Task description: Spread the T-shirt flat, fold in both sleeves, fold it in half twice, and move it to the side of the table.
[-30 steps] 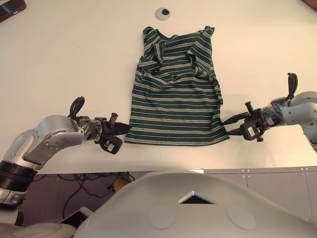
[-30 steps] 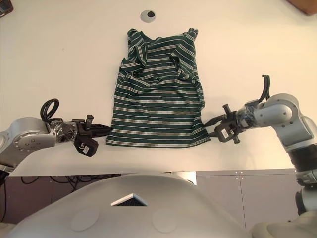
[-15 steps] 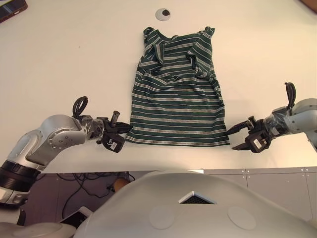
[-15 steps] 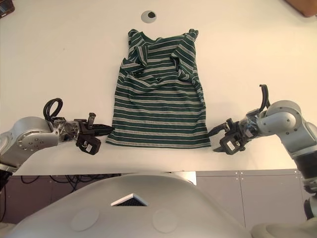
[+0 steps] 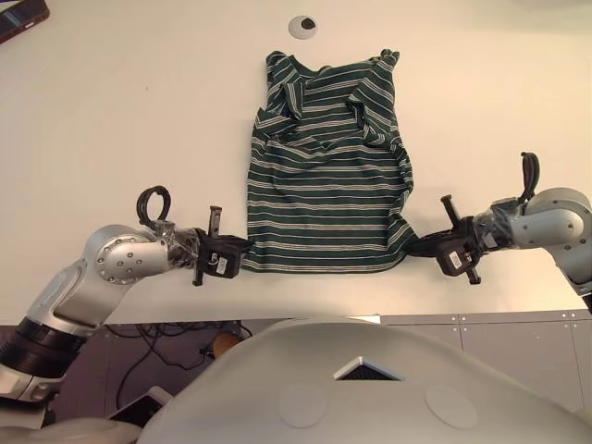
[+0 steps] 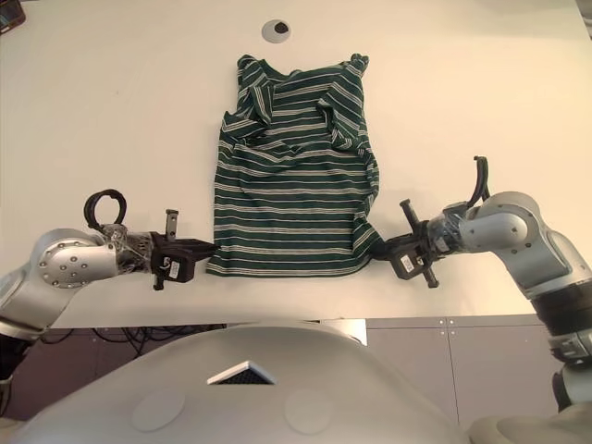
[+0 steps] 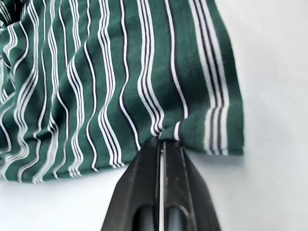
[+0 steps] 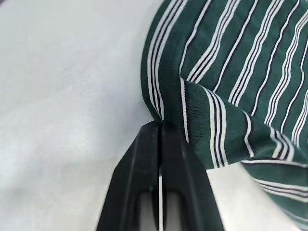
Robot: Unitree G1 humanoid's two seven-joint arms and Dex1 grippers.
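Observation:
A green T-shirt (image 5: 326, 194) with white stripes lies on the white table (image 5: 111, 139), collar toward the far side, its upper part and sleeves bunched. My left gripper (image 5: 242, 246) is shut on the hem's left corner; in the left wrist view the T-shirt (image 7: 120, 77) puckers where the left gripper (image 7: 162, 142) pinches it. My right gripper (image 5: 413, 244) is shut on the hem's right corner, which is pulled inward and lifted into a fold. In the right wrist view the right gripper (image 8: 159, 124) pinches the T-shirt (image 8: 231, 72) the same way.
A round grey cable port (image 5: 302, 26) sits in the table just beyond the collar. A dark object (image 5: 20, 16) lies at the far left corner. The table's near edge (image 5: 324, 317) runs just behind both grippers. Bare table lies left and right of the shirt.
Both grippers have closed in on the hem's corners and shut on them. The right gripper, open half a second ago, has drawn its corner inward, so the hem is narrower.

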